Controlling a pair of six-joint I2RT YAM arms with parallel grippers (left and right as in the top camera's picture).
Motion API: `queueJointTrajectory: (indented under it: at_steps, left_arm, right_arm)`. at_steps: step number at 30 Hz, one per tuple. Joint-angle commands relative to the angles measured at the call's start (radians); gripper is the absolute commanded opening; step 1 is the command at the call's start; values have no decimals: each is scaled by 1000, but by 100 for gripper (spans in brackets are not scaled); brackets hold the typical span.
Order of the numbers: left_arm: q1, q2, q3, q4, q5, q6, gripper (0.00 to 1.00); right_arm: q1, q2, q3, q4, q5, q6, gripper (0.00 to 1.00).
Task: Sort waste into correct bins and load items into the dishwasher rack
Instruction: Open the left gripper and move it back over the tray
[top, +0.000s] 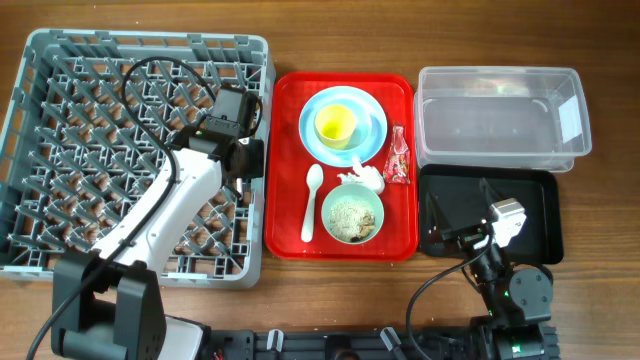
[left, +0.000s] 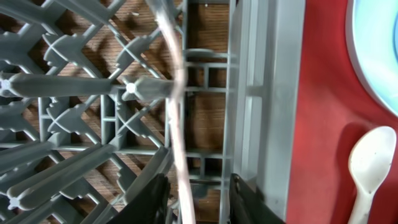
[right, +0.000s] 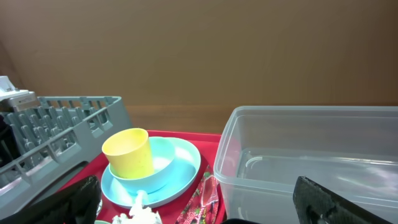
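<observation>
The grey dishwasher rack (top: 40, 60) is at the left. My left gripper (top: 240, 160) hangs over its right edge, jaws open (left: 194, 202), with a thin pale strip (left: 177, 124) standing between them; I cannot tell what the strip is. On the red tray (top: 290, 200) a yellow cup (top: 336, 123) sits in a light blue bowl (top: 362, 110) on a light blue plate (top: 308, 140). The red wrapper (top: 399, 155), white tissue (top: 365, 178), white spoon (top: 312, 200) and green bowl (top: 328, 205) of rice scraps (top: 352, 215) lie there too. No fork shows. My right gripper (top: 470, 238) is open and empty.
The clear tub (top: 430, 120) is at the back right, with the shallow black tray (top: 540, 200) in front of it under my right arm. The right wrist view shows the tub (right: 311, 155) next to the wrapper (right: 202, 202).
</observation>
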Motion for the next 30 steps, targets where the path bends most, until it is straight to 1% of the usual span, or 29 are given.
queueJointTrajectory:
  at_steps: [1,4,7,10,11,12,13,14,17,19,20,21,22,23,26,27,28,30]
  left_arm:
    - [-2,-2,14,3,24,5,30]
    - [-2,-38,38,-9,24,5,29]
    - [-2,-105,78,-53,25,4,29]
    - [-7,-186,108,-96,51,-30,29]
    - [-8,-227,109,-102,106,-30,36]
    - [-8,-256,109,-105,164,-29,53]
    - [-8,-283,109,-106,226,-29,90]
    - [-8,-304,109,-106,288,-29,100]
    - [-8,-334,109,-106,474,-29,100]
    - [-14,-323,106,-109,515,-29,100]
    - [-23,-316,102,-111,518,-28,88]
    - [-34,-304,97,-111,518,-28,52]
    - [-46,-292,92,-111,518,-29,32]
    - [-61,-277,86,-110,518,-29,24]
    - [-106,-226,74,-106,518,-29,10]
    - [-126,-205,69,-102,517,-29,9]
    - [-144,-184,64,-98,509,-29,4]
    - [-181,-140,58,-88,471,-30,4]
  right_arm:
    - [2,-2,-1,3,-2,5,100]
    - [2,-2,-1,3,-2,5,100]
    - [2,-2,-1,3,-2,5,100]
    - [2,-2,-1,3,-2,5,100]
    - [2,-2,-1,3,-2,5,100]
    - [2,-2,-1,3,-2,5,100]
    - [2,-2,-1,3,-2,5,100]
    - [2,-2,-1,3,-2,5,100]
    - [2,-2,-1,3,-2,5,100]
    - [2,-2,-1,3,-2,5,100]
    - [2,-2,-1,3,-2,5,100]
    - [2,-2,-1,3,-2,5,100]
    - [2,-2,-1,3,-2,5,100]
    - [2,-2,-1,3,-2,5,100]
    - [2,-2,-1,3,-2,5,100]
    - [2,-2,-1,3,-2,5,100]
    - [2,-2,-1,3,-2,5,100]
    - [2,-2,-1,3,-2,5,100]
